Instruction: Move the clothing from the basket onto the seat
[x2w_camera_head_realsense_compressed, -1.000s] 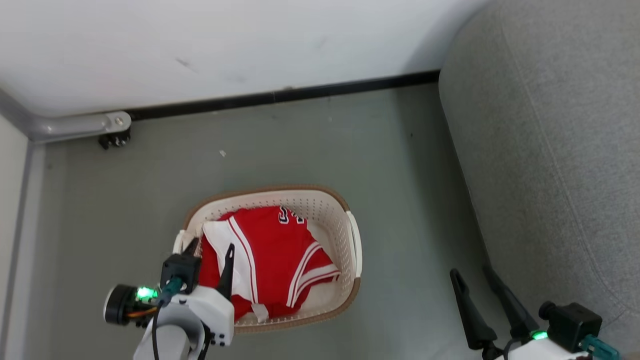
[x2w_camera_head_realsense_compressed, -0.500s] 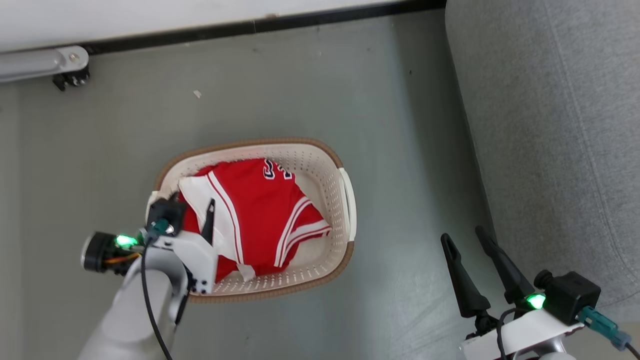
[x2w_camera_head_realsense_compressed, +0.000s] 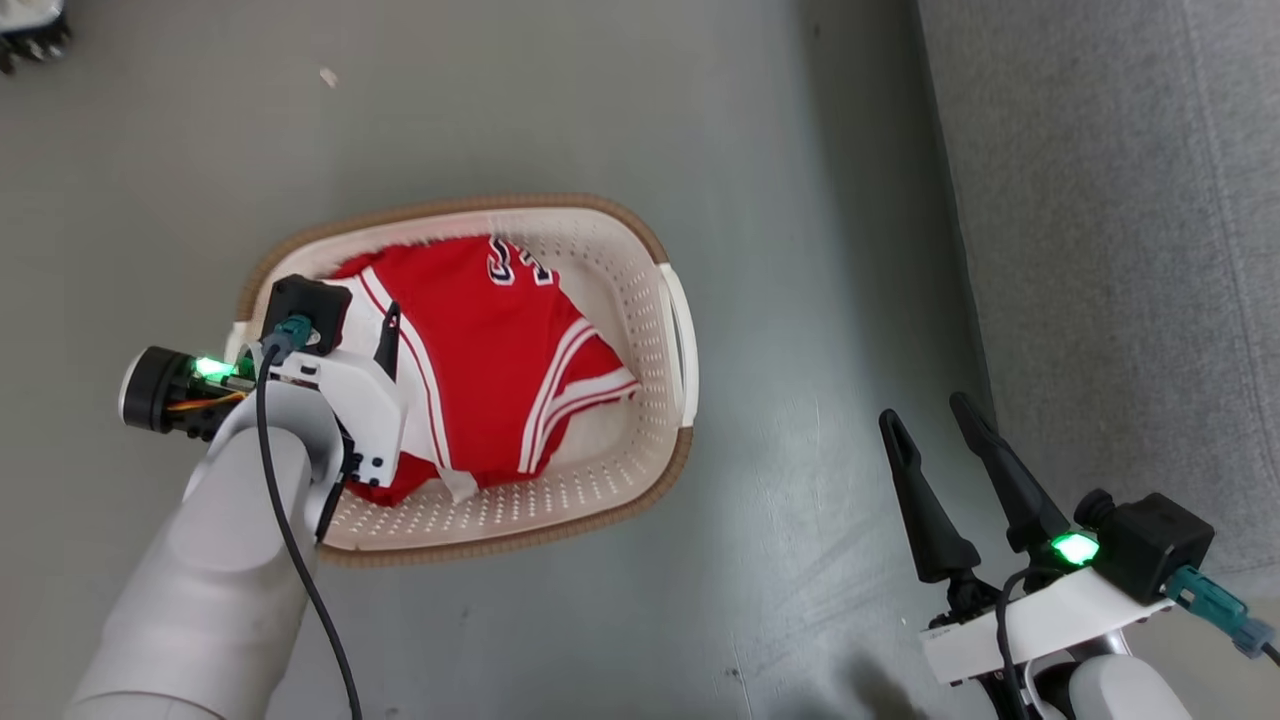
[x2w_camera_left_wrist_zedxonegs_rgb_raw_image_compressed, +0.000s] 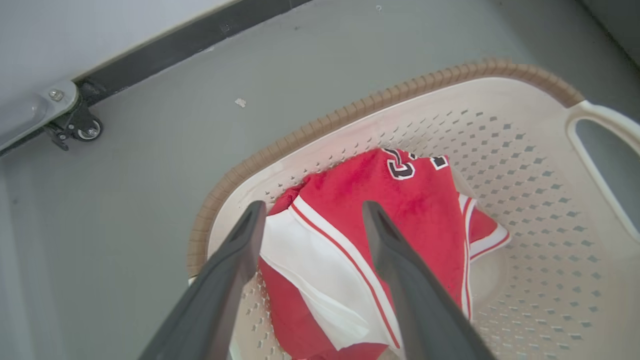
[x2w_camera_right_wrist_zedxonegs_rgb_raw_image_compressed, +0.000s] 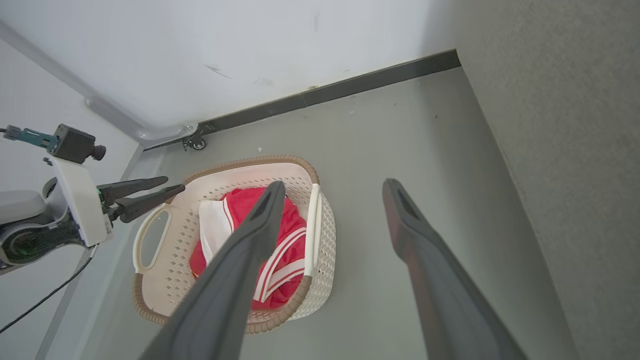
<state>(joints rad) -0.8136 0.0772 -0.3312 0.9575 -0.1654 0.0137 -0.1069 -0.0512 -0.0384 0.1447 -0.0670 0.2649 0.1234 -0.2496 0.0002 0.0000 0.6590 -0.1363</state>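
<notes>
The clothing (x2w_camera_head_realsense_compressed: 480, 350) is red with white stripes and dark lettering, and lies bunched in the cream basket (x2w_camera_head_realsense_compressed: 620, 290) on the floor. My left gripper (x2w_camera_head_realsense_compressed: 355, 300) hangs open over the basket's left end. In the left wrist view its fingers (x2w_camera_left_wrist_zedxonegs_rgb_raw_image_compressed: 314, 207) frame the white panel of the clothing (x2w_camera_left_wrist_zedxonegs_rgb_raw_image_compressed: 415, 200), inside the basket (x2w_camera_left_wrist_zedxonegs_rgb_raw_image_compressed: 525, 175). From the right wrist view, the left gripper (x2w_camera_right_wrist_zedxonegs_rgb_raw_image_compressed: 172, 183) sits above the rim of the basket (x2w_camera_right_wrist_zedxonegs_rgb_raw_image_compressed: 165, 280), clear of the clothing (x2w_camera_right_wrist_zedxonegs_rgb_raw_image_compressed: 292, 222). My right gripper (x2w_camera_head_realsense_compressed: 924, 407) (x2w_camera_right_wrist_zedxonegs_rgb_raw_image_compressed: 335, 184) is open over bare floor, beside the grey seat (x2w_camera_head_realsense_compressed: 1120, 250) (x2w_camera_right_wrist_zedxonegs_rgb_raw_image_compressed: 565, 150).
The basket stands on a grey floor (x2w_camera_head_realsense_compressed: 800, 200). A white wall with a black baseboard (x2w_camera_right_wrist_zedxonegs_rgb_raw_image_compressed: 350, 85) (x2w_camera_left_wrist_zedxonegs_rgb_raw_image_compressed: 200, 40) runs behind it. A metal frame foot with a caster (x2w_camera_left_wrist_zedxonegs_rgb_raw_image_compressed: 82, 130) (x2w_camera_right_wrist_zedxonegs_rgb_raw_image_compressed: 197, 144) sits at the wall, beyond the basket's left end.
The head camera has tilted down, so the wall has slid out of the picture. My left arm has reached further over the basket's left end. The right gripper has moved down a little.
</notes>
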